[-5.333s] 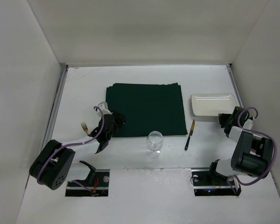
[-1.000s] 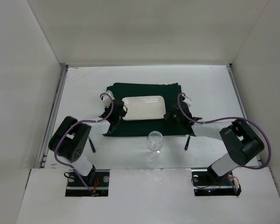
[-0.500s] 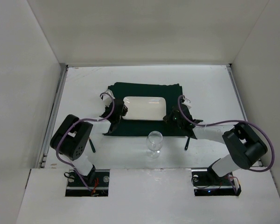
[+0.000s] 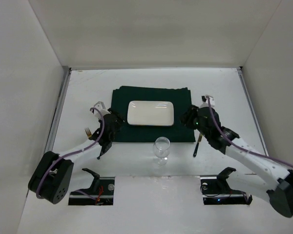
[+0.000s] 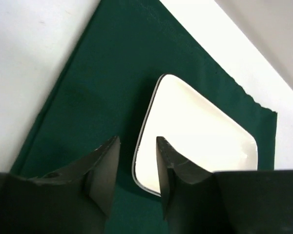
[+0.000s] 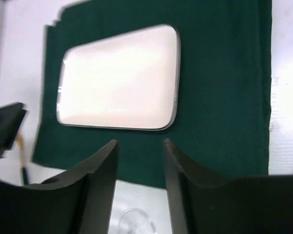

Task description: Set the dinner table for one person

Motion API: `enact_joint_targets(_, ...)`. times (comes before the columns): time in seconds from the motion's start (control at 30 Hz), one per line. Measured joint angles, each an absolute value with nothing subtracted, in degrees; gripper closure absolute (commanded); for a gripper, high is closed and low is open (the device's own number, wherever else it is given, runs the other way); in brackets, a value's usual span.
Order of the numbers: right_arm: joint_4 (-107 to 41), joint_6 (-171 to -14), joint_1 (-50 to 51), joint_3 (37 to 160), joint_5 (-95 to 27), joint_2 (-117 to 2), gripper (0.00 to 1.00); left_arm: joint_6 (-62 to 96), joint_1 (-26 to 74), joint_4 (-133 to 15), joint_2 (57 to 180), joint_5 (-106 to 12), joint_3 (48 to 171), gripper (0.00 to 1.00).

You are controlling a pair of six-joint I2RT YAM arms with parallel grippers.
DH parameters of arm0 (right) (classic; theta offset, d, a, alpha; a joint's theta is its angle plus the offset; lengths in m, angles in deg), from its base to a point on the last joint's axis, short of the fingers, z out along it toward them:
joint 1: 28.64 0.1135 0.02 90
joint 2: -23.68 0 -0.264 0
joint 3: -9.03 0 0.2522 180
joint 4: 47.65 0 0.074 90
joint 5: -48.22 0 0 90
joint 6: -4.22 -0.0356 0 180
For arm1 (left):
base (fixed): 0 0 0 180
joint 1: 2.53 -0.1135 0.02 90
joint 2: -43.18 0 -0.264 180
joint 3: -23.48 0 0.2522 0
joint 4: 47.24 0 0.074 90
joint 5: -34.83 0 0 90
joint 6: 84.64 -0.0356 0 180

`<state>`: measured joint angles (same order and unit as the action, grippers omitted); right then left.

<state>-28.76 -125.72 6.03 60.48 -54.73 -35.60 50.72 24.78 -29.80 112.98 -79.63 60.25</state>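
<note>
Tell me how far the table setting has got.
Done: the white plate lies on the green placemat. In hand: nothing; both arms' jaws stand open and empty at the mat's two ends. Left, probably: the fork, knife and wine glass sit on the dinner table around the mat, likely awaiting final places.

Matt white dinner table (image 4: 85, 90), green cloth placemat (image 4: 119, 104) (plate (image 4: 151, 113) glossy, smooth).
</note>
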Motion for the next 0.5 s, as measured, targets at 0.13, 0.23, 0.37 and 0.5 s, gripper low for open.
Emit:
enact_joint_targets(0.13, -18.1, -121.0, 10.6, 67.7, -55.7, -26.3, 0.83, 51.3, 22.6, -31.5, 111.1, -79.6, 56.7, 0.75)
enact_joint_targets(0.23, -10.5, -118.8, 15.5, 74.6, -56.0, -23.1, 0.80, 52.3, 20.5, -33.4, 112.2, -79.6, 54.1, 0.76)
enact_joint_targets(0.37, -2.0, -116.9, 22.9, 81.9, -56.8, -24.4, 0.54, 53.7, 19.9, -34.5, 114.9, -79.0, 53.2, 0.76)
enact_joint_targets(0.5, 4.6, -115.1, 30.4, 86.0, -57.7, -30.2, 0.47, 54.8, 19.8, -33.0, 116.0, -79.0, 53.2, 0.77)
